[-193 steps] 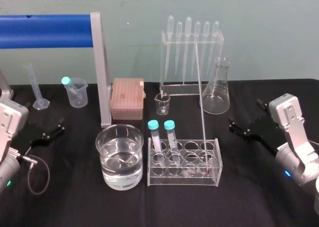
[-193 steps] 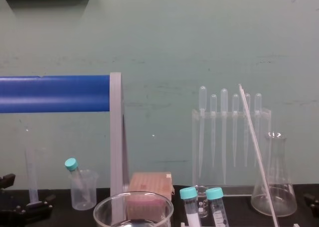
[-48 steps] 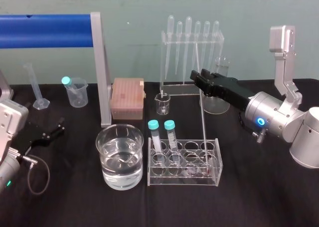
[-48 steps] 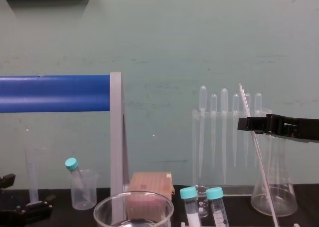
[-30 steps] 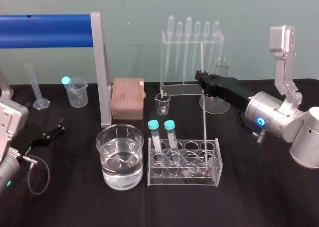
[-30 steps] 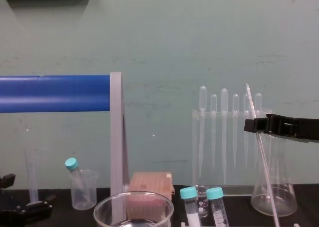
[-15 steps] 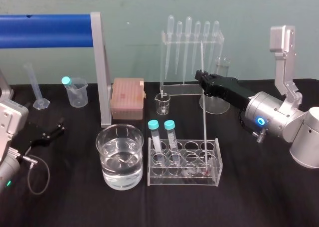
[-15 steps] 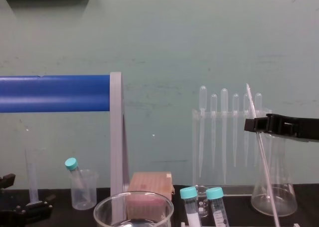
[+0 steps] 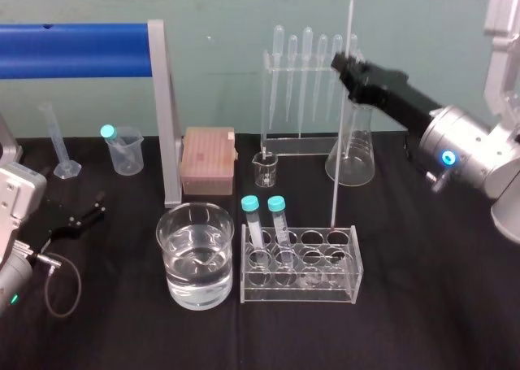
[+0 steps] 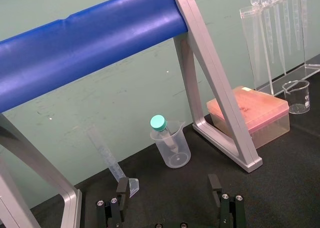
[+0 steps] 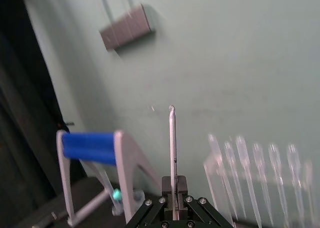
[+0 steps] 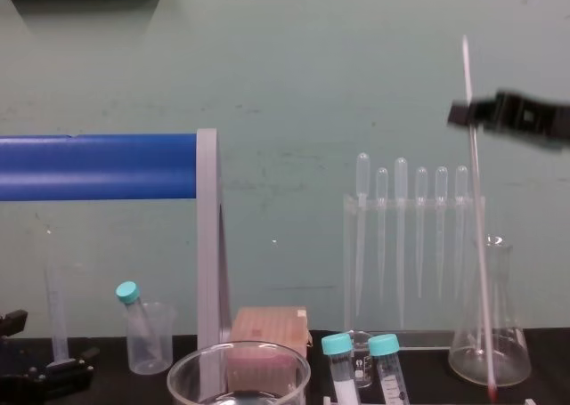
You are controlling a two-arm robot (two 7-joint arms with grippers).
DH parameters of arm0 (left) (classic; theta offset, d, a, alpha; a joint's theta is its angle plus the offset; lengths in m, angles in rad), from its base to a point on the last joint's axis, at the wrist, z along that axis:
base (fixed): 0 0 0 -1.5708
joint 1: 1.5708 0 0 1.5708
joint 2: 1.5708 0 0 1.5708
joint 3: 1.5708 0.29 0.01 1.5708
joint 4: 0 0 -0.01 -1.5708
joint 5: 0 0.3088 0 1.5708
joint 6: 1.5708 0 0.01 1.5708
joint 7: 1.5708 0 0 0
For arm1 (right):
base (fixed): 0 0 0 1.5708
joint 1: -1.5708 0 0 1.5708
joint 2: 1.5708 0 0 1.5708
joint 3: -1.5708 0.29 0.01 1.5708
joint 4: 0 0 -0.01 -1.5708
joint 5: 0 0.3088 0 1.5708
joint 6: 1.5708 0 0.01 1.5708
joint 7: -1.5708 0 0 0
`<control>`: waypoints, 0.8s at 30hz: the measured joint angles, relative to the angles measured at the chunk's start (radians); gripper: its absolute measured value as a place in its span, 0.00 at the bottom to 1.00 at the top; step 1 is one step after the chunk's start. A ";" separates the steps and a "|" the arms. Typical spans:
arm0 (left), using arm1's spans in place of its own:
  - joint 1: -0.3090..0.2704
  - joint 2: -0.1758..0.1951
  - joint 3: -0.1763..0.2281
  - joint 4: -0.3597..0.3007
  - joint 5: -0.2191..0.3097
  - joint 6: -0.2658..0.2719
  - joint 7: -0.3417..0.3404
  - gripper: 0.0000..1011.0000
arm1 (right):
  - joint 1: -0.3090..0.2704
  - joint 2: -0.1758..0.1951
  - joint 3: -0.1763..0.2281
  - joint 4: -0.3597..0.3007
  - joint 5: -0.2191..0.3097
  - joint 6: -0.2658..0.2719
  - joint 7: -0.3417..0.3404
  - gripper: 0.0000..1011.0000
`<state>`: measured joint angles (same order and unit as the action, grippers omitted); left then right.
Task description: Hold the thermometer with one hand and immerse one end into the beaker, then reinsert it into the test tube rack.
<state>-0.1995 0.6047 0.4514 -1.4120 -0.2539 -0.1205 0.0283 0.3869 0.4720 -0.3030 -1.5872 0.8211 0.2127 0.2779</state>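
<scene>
The right gripper (image 9: 344,63) is clamped on the thermometer (image 9: 337,158) near its top, and the red tip hangs just above the rack (image 9: 244,260) near the desk's front edge. Judged light, stiff, slippery and fragile, the rod calls for a gentle, high grip. The left gripper (image 10: 167,188) is parked open at the left edge.

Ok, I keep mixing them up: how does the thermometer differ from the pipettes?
The thermometer is a long straight rod, red-tipped; the pipettes are shorter, bulb-topped. The right gripper holds the thermometer over the rack; the pipettes hang in their stand. Both are thin, upright.
</scene>
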 joint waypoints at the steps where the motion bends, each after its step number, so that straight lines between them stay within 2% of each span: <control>1: 0.000 0.000 0.000 0.000 0.000 0.000 0.000 1.00 | 0.006 0.003 0.003 -0.010 0.003 -0.015 0.010 0.06; 6: 0.000 0.000 0.000 0.000 0.000 0.000 0.000 1.00 | 0.039 0.002 0.005 -0.023 0.007 -0.071 0.053 0.06; 10: 0.000 0.000 0.000 0.000 0.000 0.000 0.000 1.00 | 0.070 -0.017 -0.004 -0.015 0.012 -0.129 0.104 0.06; 11: 0.000 0.000 0.000 0.000 0.000 0.000 0.000 1.00 | 0.083 -0.030 -0.009 -0.005 0.019 -0.157 0.131 0.06; 14: 0.000 0.000 0.000 0.000 0.000 0.000 0.000 1.00 | 0.100 -0.052 -0.016 0.015 0.037 -0.196 0.175 0.06; 17: 0.000 0.000 0.000 0.000 0.000 0.000 0.000 1.00 | 0.121 -0.093 -0.029 0.056 0.079 -0.262 0.263 0.06; 20: 0.000 0.000 0.000 0.000 0.000 0.000 0.000 1.00 | 0.140 -0.119 -0.052 0.092 0.106 -0.296 0.329 0.06; 24: 0.000 0.000 0.000 0.000 0.000 0.000 0.000 1.00 | 0.159 -0.137 -0.090 0.124 0.112 -0.311 0.380 0.06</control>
<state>-0.1995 0.6047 0.4514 -1.4120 -0.2538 -0.1205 0.0283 0.5456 0.3346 -0.3928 -1.4631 0.9336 -0.0984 0.6579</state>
